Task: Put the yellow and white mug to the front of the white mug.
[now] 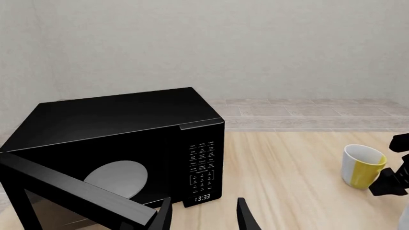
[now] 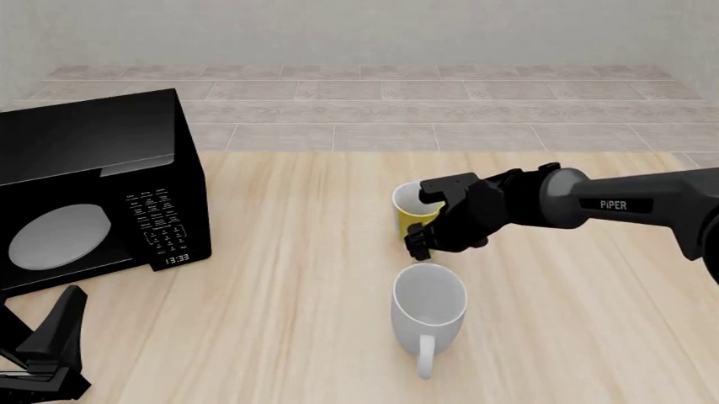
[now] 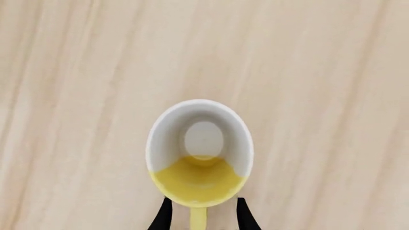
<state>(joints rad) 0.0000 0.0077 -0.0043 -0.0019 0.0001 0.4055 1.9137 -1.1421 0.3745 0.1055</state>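
Worktop (image 2: 281, 252): pale wood; microwave (image 2: 96, 181) at far left, door open, display reads "13:33"; right arm (image 2: 629, 204) marked "PiPER"; white mug (image 2: 428, 309) upright; yellow and white mug (image 2: 412, 212) just behind it, handle between right pincer (image 3: 200, 215) fingers, not yet closed; left pincer (image 1: 203, 214) apart.

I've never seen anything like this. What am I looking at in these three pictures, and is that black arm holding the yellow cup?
These are simulator renders of two robot arms at a wooden table. The front view looks forward over it; the other two come from cameras behind each gripper. The right gripper has its fingers either side of the handle of the yellow and white mug, not gripping it yet. The white mug stands just nearer the camera. The left gripper is open and empty, facing a black microwave with its door open.
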